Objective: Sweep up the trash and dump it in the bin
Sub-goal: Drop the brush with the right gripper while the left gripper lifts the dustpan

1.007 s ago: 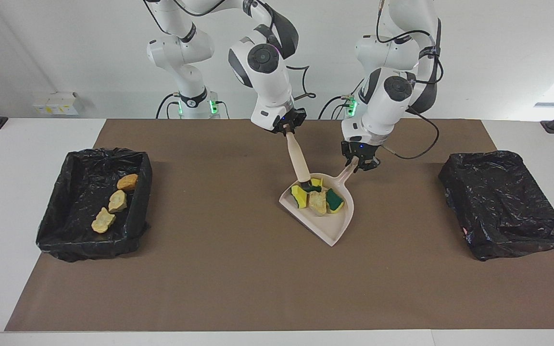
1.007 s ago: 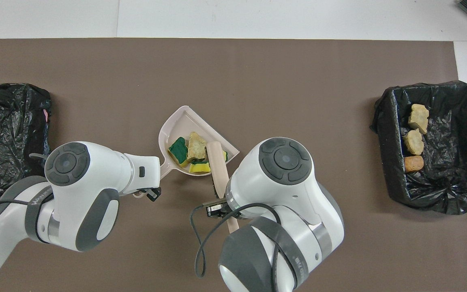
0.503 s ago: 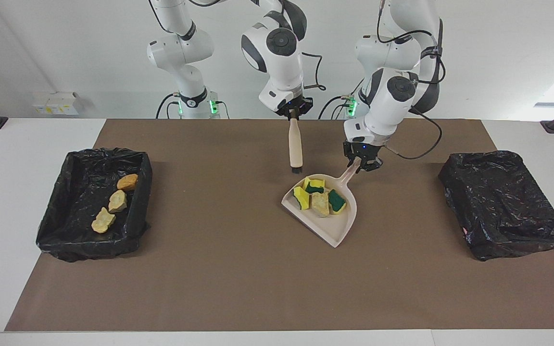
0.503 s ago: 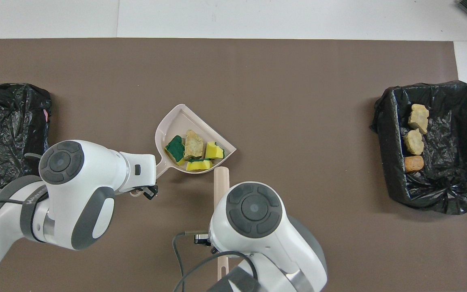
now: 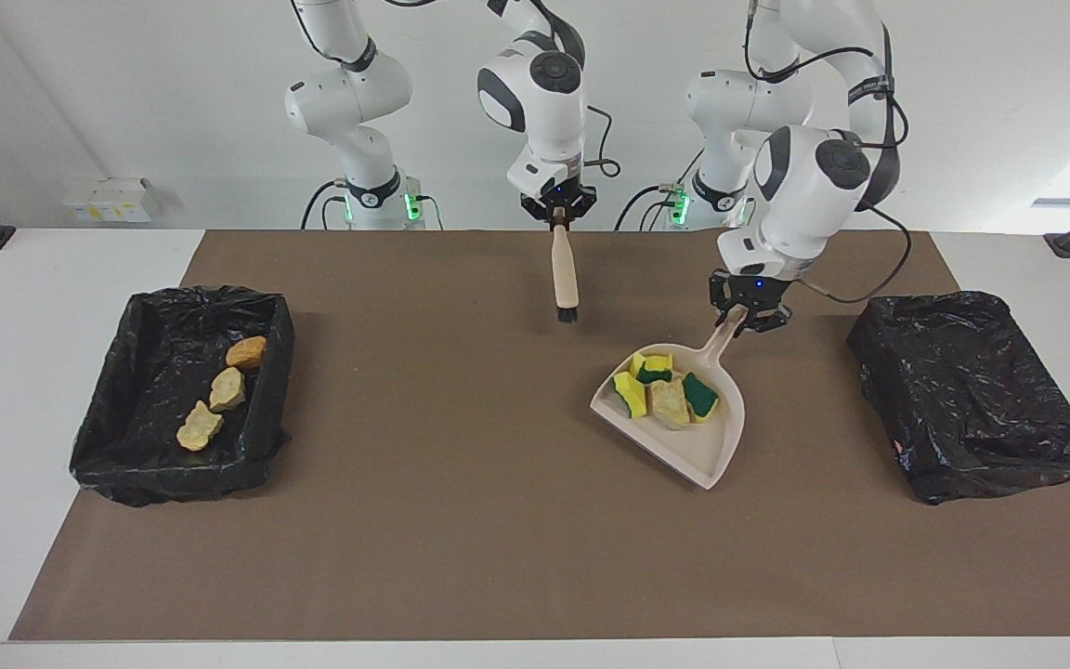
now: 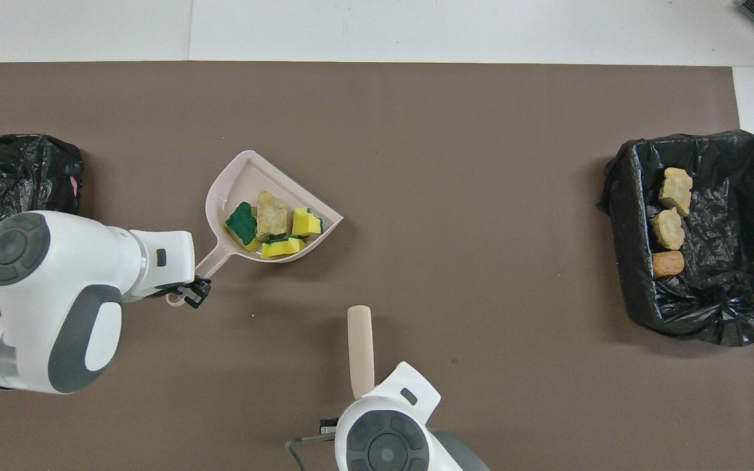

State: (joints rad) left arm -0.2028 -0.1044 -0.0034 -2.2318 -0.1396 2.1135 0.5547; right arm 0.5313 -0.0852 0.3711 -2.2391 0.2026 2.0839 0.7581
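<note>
A beige dustpan (image 5: 695, 455) (image 6: 251, 175) holds trash (image 5: 671, 397) (image 6: 273, 224): three yellow-and-green sponge pieces and one tan lump. My left gripper (image 5: 745, 319) (image 6: 188, 296) is shut on the dustpan's handle, with the handle end raised. The pan sits between the mat's middle and the black-lined bin (image 5: 972, 400) (image 6: 10, 176) at the left arm's end. My right gripper (image 5: 557, 215) is shut on the handle of the beige brush (image 5: 565, 274) (image 6: 360, 347), which hangs bristles down over the mat close to the robots. In the overhead view the arm's wrist hides that gripper.
A second black-lined bin (image 5: 267, 418) (image 6: 626, 216) at the right arm's end holds three tan-orange lumps (image 5: 225, 388) (image 6: 669, 226). A brown mat (image 5: 424, 520) covers the table between the two bins.
The right gripper took the brush out of the dustpan and drew it back toward the robots. The left gripper carried the loaded dustpan toward the left arm's end of the table.
</note>
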